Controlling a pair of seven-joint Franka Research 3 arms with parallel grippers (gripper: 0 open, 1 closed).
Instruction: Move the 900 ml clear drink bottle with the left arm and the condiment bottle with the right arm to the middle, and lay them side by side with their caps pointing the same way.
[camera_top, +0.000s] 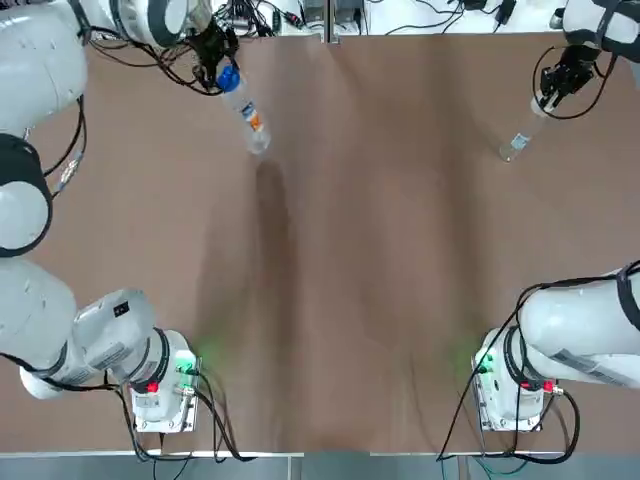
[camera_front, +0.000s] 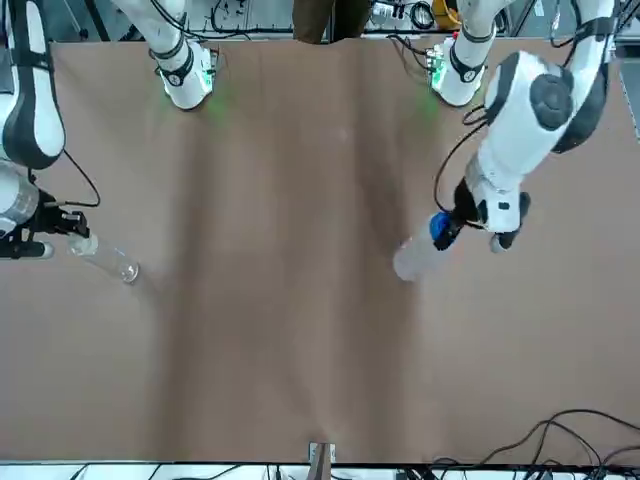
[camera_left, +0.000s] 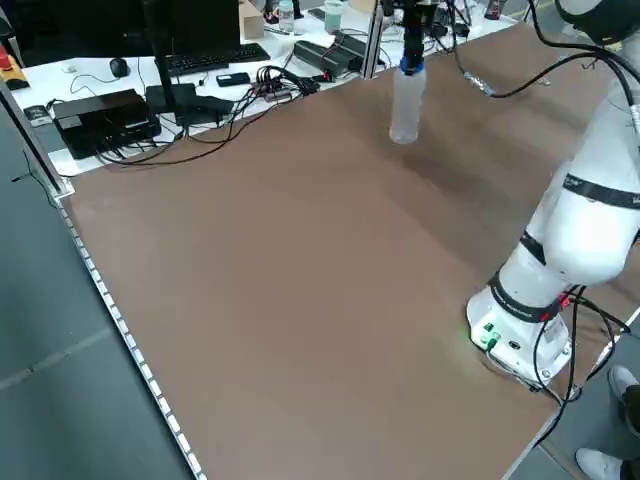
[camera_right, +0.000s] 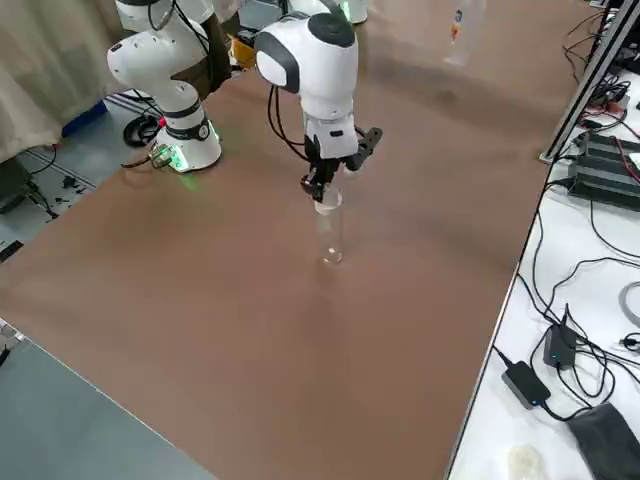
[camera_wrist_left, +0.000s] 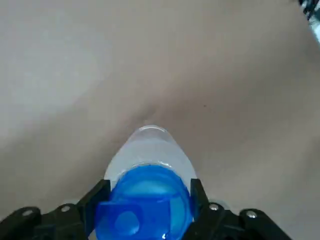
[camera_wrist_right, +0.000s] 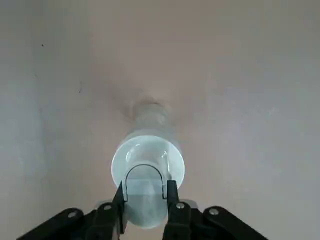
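The clear drink bottle (camera_top: 250, 120) with a blue cap (camera_wrist_left: 145, 206) stands upright at the table's far left. My left gripper (camera_top: 226, 76) is shut on its cap from above; the same bottle (camera_left: 404, 100) shows in the left side view. The condiment bottle (camera_top: 519, 140), clear and slim, stands upright at the far right. My right gripper (camera_top: 548, 97) is shut on its top, and the fingers (camera_wrist_right: 172, 197) clamp the neck in the right wrist view. I cannot tell whether either bottle's base touches the table.
The brown table (camera_top: 380, 280) stretches between the two bottles. Both arm bases (camera_top: 160, 385) with green lights sit at the near edge. Cables, a keyboard (camera_left: 205, 58) and boxes lie on the white bench beyond the table's far edge.
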